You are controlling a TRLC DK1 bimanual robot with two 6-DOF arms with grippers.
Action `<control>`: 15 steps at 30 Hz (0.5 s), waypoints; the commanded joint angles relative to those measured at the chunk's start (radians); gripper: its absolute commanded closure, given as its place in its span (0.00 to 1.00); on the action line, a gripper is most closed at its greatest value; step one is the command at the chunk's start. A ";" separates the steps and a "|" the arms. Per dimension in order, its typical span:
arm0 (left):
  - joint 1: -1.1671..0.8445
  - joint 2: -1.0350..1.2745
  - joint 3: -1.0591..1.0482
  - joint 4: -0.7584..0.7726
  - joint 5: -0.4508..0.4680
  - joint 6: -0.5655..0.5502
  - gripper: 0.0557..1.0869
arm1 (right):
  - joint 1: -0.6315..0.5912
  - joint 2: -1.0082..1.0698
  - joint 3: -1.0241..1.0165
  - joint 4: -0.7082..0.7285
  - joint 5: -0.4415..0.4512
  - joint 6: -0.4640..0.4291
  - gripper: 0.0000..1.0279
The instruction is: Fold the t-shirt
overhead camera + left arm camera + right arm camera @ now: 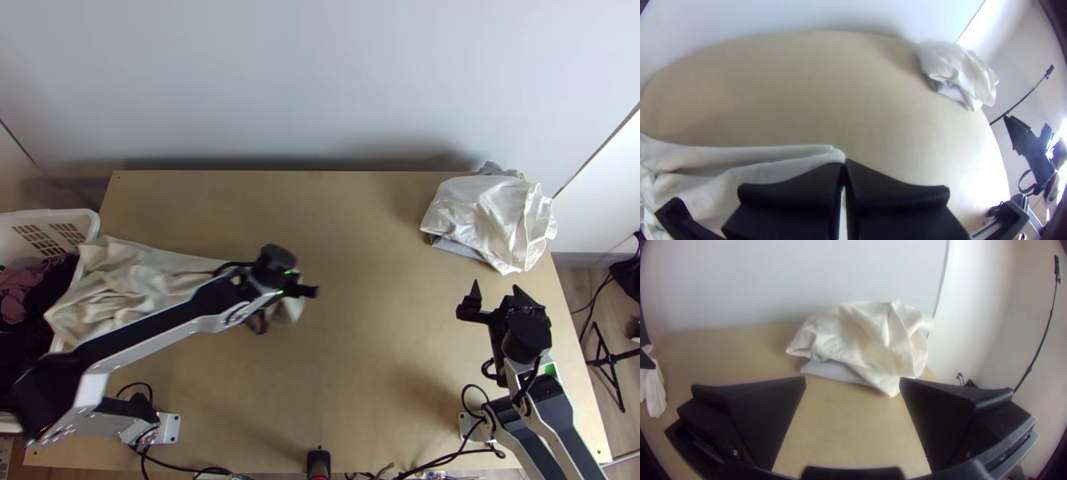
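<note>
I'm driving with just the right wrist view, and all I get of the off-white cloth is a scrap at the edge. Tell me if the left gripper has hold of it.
Observer: It does. In the left wrist view, the left gripper has its fingers shut on one end of the off-white cloth.

Operator: Give me where the rest of it lies.

Observer: The top view shows it running wrinkled across the table's left side, its far end right beside the white laundry basket.

Operator: Now say what's in that basket.

Observer: Clothes in a jumble: a dusky pink garment among darker ones.
</note>
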 commanded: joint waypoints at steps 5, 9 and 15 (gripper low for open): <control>-0.091 0.282 0.274 0.148 -0.035 0.002 0.96 | -0.019 -0.058 -0.034 -0.018 0.001 0.009 0.05; -0.134 0.360 0.335 0.197 -0.057 -0.018 0.96 | -0.026 -0.070 -0.029 -0.017 0.001 0.009 0.05; -0.178 0.494 0.492 0.230 -0.071 -0.048 0.96 | -0.039 -0.107 -0.029 -0.032 0.001 0.007 0.05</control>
